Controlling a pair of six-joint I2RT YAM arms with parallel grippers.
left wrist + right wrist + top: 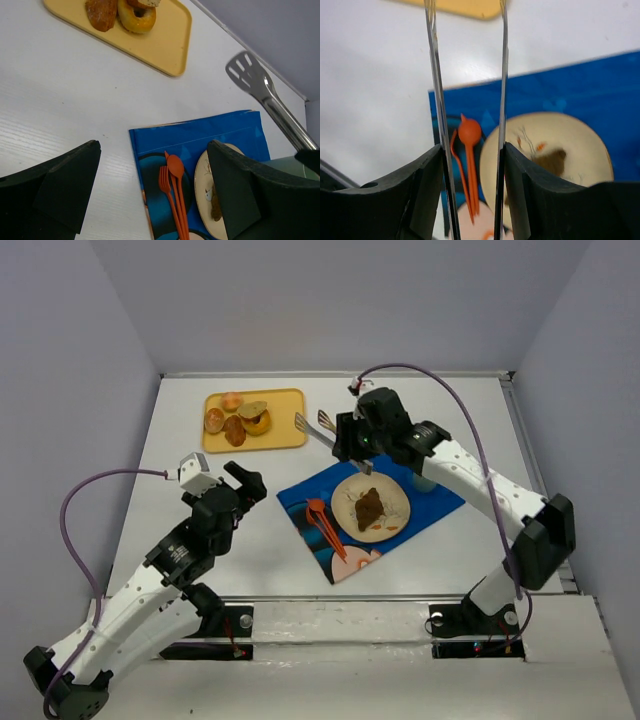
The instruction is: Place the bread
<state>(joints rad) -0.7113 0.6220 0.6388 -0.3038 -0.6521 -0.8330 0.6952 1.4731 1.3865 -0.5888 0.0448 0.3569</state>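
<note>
One risk — the right gripper (471, 150), pinching empty tongs (318, 430) by the plate (398, 490), may nudge the bread (370, 508) there when it swings; the left gripper (154, 150) hangs spread.

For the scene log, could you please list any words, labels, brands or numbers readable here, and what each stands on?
No readable text in any view. The blue printed placemat and the round cream plate carry only pictures, too small to make out.

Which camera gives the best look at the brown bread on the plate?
The top external view: the bread lies whole and unobstructed on the plate. The left wrist view shows only a sliver behind its finger; the right wrist view shows it blurred and partly hidden.
</note>
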